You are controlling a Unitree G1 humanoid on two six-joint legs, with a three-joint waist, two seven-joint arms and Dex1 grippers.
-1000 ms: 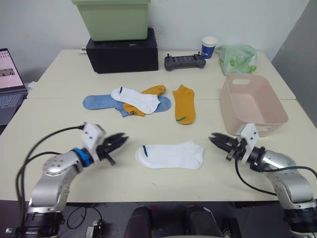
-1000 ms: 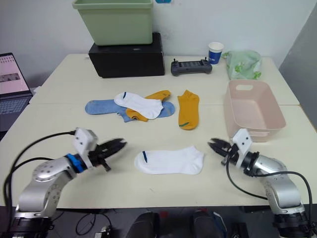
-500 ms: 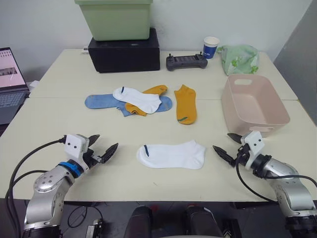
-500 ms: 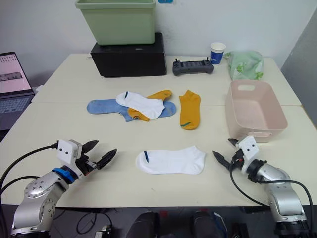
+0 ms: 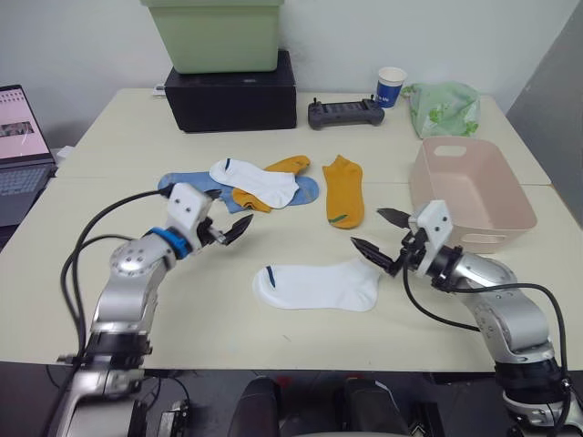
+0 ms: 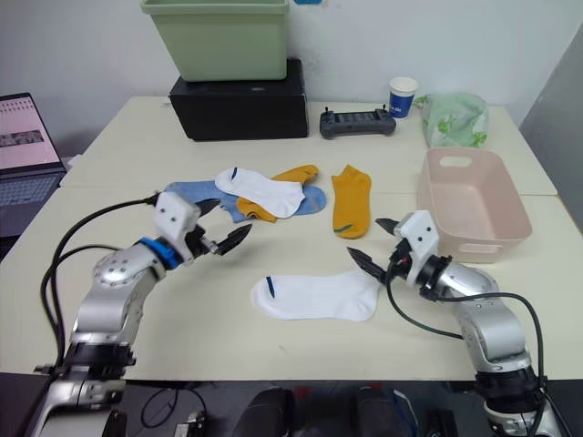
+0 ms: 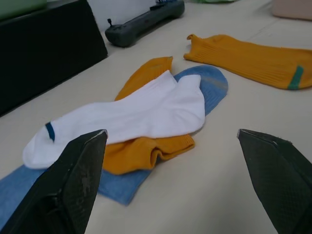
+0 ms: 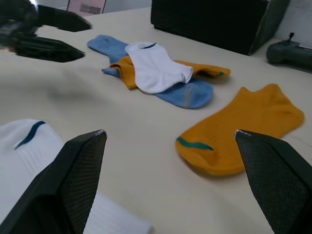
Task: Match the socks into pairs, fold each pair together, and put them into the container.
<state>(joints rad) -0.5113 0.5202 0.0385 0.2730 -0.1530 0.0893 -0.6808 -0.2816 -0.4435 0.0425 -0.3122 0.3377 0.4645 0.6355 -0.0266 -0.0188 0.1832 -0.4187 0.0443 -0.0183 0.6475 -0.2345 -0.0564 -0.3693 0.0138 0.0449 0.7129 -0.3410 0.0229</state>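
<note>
Left wrist view brings the sock pile close: a white sock (image 7: 122, 119) lies over an orange one (image 7: 141, 146) and a blue one (image 7: 207, 85); the second blue sock is mostly buried. Head views add the lone white sock (image 5: 317, 284) between both grippers, the other orange sock (image 5: 342, 191) beyond it, and the empty pink tub (image 5: 469, 193) to the right. Left gripper (image 5: 230, 228) and right gripper (image 5: 381, 235) both hover spread wide. Behind stand a green bin (image 5: 217, 35), black box (image 5: 232, 91) and controller (image 5: 342, 113).
</note>
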